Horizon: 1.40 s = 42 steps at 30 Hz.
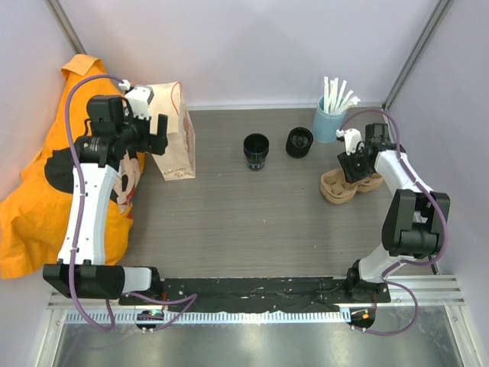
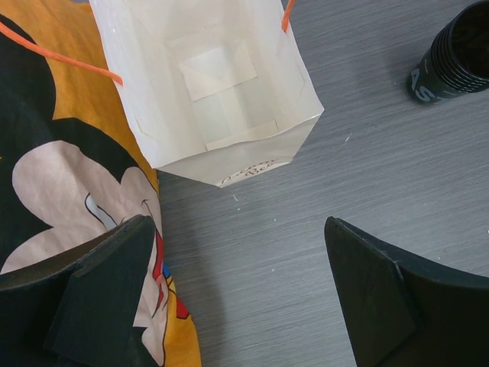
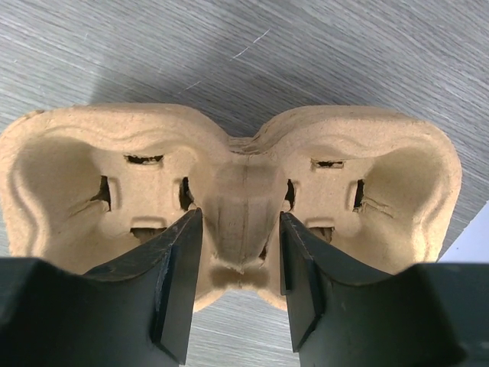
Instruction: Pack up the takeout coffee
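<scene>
The grey table (image 1: 252, 222) carries an orange cloth (image 1: 30, 206) along its left side. A white bag (image 1: 177, 145) stands open against the cloth. The left end effector (image 2: 238, 237) hangs just beside the bag, released, its jaws spread wide and holding nothing. At the right lies a tan tray (image 3: 69, 176). The right end effector (image 3: 239, 222) straddles its middle ridge; I cannot tell whether it pinches. A blue cup (image 1: 327, 126) of straws stands behind. Two black cups (image 1: 256, 151) sit on the table between bag and blue cup, outside the bag.
</scene>
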Each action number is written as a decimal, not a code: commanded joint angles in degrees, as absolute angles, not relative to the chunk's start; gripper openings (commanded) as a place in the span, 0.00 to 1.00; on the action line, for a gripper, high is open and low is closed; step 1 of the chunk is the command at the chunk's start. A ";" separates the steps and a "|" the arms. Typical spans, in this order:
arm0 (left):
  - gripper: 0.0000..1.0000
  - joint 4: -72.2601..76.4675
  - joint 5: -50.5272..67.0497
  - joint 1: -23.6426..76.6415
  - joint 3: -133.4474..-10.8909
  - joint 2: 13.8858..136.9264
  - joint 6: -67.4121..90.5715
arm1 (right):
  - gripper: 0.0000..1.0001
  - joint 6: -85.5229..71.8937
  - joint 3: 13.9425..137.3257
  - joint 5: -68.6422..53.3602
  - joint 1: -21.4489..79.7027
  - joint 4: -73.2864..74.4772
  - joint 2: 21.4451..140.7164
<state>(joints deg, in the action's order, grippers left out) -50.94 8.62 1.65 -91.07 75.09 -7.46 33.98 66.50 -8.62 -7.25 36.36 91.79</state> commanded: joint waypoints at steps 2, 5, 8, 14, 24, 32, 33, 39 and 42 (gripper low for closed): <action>0.99 -49.48 10.37 1.05 -90.88 73.39 -6.42 | 0.48 34.01 66.18 -8.09 -7.56 33.84 92.02; 0.99 -49.31 10.63 0.97 -90.79 73.39 -6.24 | 0.43 33.93 66.01 -8.35 -7.56 33.66 91.85; 0.99 -49.39 10.72 0.88 -90.79 73.39 -6.15 | 0.36 34.01 66.09 -8.53 -7.56 33.66 91.76; 0.99 -49.31 11.25 0.70 -90.70 73.30 -6.06 | 0.31 33.75 66.09 -8.79 -7.56 33.66 91.15; 0.99 -49.13 11.69 0.53 -90.70 73.39 -5.89 | 0.31 32.87 67.32 -8.97 -7.56 33.92 86.58; 0.99 -49.04 11.87 0.44 -90.62 73.30 -5.89 | 0.32 32.61 69.34 -9.23 -7.56 34.89 84.20; 0.99 -49.13 11.87 0.44 -90.70 73.21 -5.89 | 0.32 32.61 69.69 -9.32 -7.56 35.15 83.85; 1.00 -50.36 9.85 0.44 -92.80 73.65 -7.64 | 0.32 32.43 73.03 -10.02 -7.56 37.00 81.92; 1.00 -51.59 6.07 0.53 -95.61 74.18 -8.35 | 0.32 32.34 75.49 -11.16 -7.56 39.19 80.60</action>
